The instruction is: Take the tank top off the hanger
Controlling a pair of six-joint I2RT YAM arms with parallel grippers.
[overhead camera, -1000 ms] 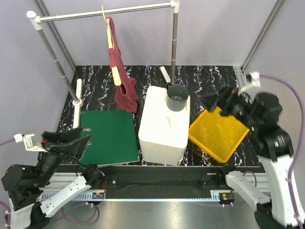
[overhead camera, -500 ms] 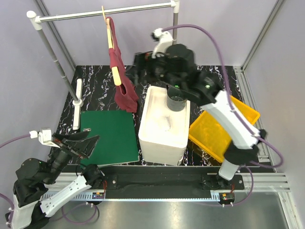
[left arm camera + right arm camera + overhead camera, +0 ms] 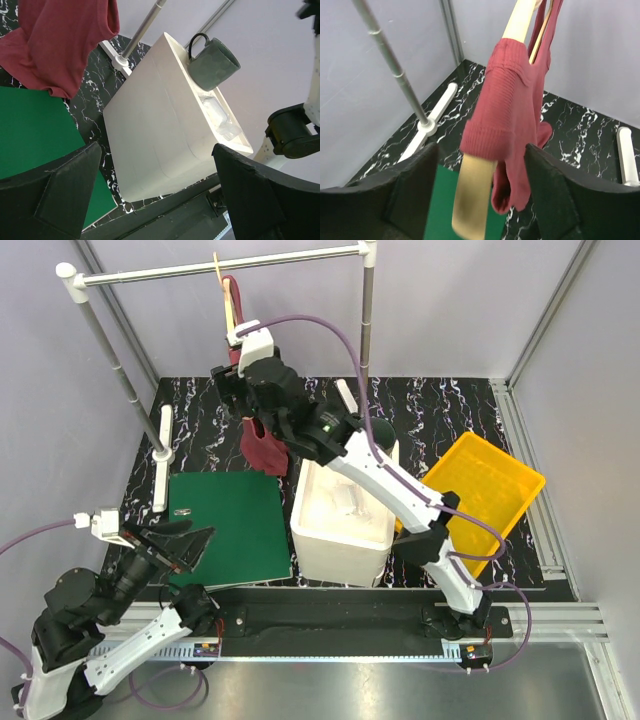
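Note:
The maroon tank top [image 3: 266, 446] hangs on the tan wooden hanger [image 3: 228, 312], which hooks over the grey rail [image 3: 150, 274] at the back left. My right gripper [image 3: 238, 388] is open at the hanger's lower arm. In the right wrist view the hanger's end [image 3: 470, 200] and the tank top [image 3: 512, 107] lie between the open fingers [image 3: 412, 187], touching neither, with the gripper [image 3: 480, 200] around them. My left gripper [image 3: 165, 542] is open and empty above the near left; in its wrist view [image 3: 165, 200] the tank top's hem [image 3: 55, 45] shows far off.
A green mat [image 3: 228, 525] lies below the garment. A white box [image 3: 345, 515] stands in the middle, with a dark mug [image 3: 212, 62] on it. A yellow tray [image 3: 492, 498] sits at the right. The rail's posts [image 3: 366, 310] stand at the back.
My right arm has swung from over the yellow tray across to the hanger, its open jaws now around the hanger's lower end. My left gripper has shifted slightly.

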